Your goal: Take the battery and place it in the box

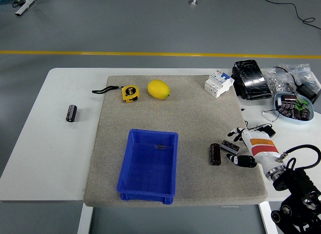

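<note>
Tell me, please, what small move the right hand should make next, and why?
Probably a short reach left to close the fingers around the battery. The right hand sits open just right of it on the mat, not touching, and the blue box farther left holds no battery yet.

A matt, rough-looking grey felt-like mat covers the middle of the smooth white table, and on its near part sits a blue box of smooth, slightly shiny plastic. The battery to the right of the box has a dark glossy sleeve, like the second battery on the bare table at left. At the far side lie a lemon with a smooth, faintly shiny yellow skin and a yellow plastic tape measure, while at the far right a black pack looks wrapped in glossy film, and the right hand shows a smooth white plastic shell with black fingers.
</note>
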